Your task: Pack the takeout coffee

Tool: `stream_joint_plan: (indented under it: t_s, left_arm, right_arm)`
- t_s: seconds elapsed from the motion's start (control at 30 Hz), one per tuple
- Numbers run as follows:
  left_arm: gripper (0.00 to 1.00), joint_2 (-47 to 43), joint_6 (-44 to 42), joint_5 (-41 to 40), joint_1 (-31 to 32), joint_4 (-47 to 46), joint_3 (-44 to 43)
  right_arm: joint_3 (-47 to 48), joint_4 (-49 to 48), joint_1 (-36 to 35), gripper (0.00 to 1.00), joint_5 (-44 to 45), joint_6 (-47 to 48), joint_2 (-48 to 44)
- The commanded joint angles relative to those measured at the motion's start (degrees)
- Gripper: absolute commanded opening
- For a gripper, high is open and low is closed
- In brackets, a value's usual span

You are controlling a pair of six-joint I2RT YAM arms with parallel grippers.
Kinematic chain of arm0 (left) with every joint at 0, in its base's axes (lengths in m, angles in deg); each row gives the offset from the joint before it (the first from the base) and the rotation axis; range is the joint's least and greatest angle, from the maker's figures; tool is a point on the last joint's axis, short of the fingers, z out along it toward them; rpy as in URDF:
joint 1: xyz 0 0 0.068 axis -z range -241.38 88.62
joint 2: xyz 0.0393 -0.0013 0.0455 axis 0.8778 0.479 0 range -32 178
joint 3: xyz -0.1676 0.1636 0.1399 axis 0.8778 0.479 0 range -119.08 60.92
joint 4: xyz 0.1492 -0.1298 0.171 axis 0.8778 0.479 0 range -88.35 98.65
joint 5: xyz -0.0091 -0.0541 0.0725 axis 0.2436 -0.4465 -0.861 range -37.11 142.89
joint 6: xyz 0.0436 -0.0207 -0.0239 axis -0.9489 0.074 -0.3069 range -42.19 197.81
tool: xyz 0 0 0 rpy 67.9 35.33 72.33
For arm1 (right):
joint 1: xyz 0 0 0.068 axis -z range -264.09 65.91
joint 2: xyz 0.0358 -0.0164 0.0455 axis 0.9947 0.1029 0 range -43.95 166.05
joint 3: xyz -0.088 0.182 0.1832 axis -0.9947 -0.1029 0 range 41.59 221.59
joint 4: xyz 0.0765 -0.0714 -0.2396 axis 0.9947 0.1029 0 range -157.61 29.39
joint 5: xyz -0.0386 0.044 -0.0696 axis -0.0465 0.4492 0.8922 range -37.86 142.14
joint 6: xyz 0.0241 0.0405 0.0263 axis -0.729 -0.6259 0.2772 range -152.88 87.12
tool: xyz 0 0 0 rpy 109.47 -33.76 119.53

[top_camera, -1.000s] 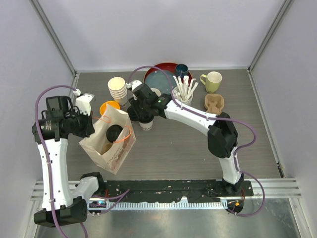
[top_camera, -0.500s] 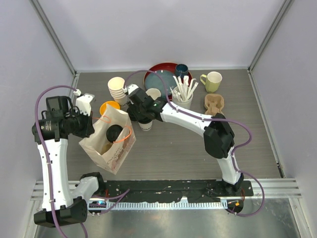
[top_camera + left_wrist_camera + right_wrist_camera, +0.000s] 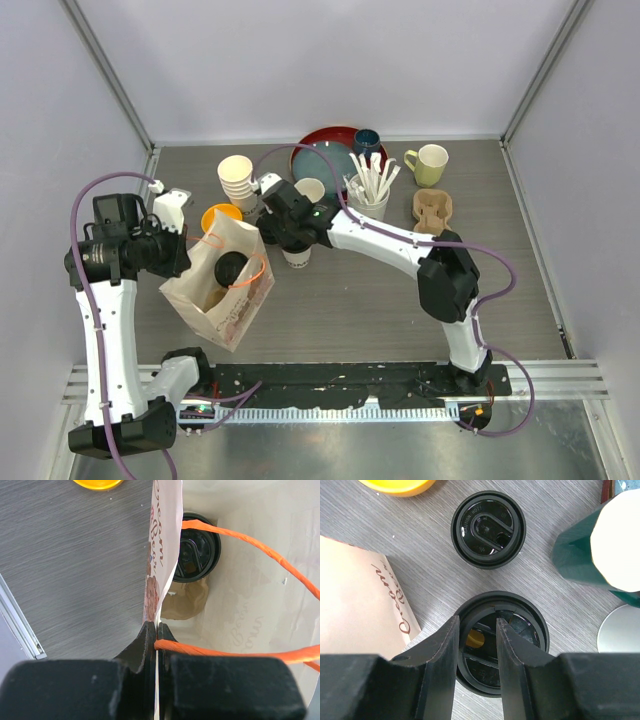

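cup (image 3: 529,626) under r claw (image 3: 478,628); bag (image 3: 166,535) pinched

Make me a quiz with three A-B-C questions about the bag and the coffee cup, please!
1. Where is the black-lidded cup in the left wrist view? A) inside the paper bag B) on a plate C) in a mug
2. What colour are the bag's handles? A) blue B) orange C) green
3. What is the left pincer doing? A) wide open B) shut on the bag's edge C) holding a spoon
Answers: 1 A, bag walls surround its lid; 2 B, both strands are orange; 3 B, it pinches the paper.
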Motion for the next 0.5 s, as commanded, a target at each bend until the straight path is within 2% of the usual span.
stream_joint_plan:
  t_s: [0.0, 0.17, 0.33, 0.47]
  left_arm:
    - [0.0, -0.3, -0.6, 0.8, 0.1, 6.5, -0.3]
    - [0.0, 0.0, -0.6, 0.4, 0.1, 6.1, 0.0]
    - [0.0, -0.2, -0.7, 0.6, 0.1, 6.2, -0.1]
    - [0.0, -0.3, -0.9, 0.7, 0.2, 6.6, -0.3]
  right_arm:
    - [0.2, 0.8, -0.8, 0.32, 0.7, 0.4, -6.1]
    - [-1.7, 2.7, 0.2, 0.34, 2.4, 1.9, -8.1]
    - [-4.8, 1.9, 0.5, 0.36, -3.3, 4.0, -10.2]
    - [-5.9, 2.2, 0.7, 0.32, -5.3, 4.4, -10.2]
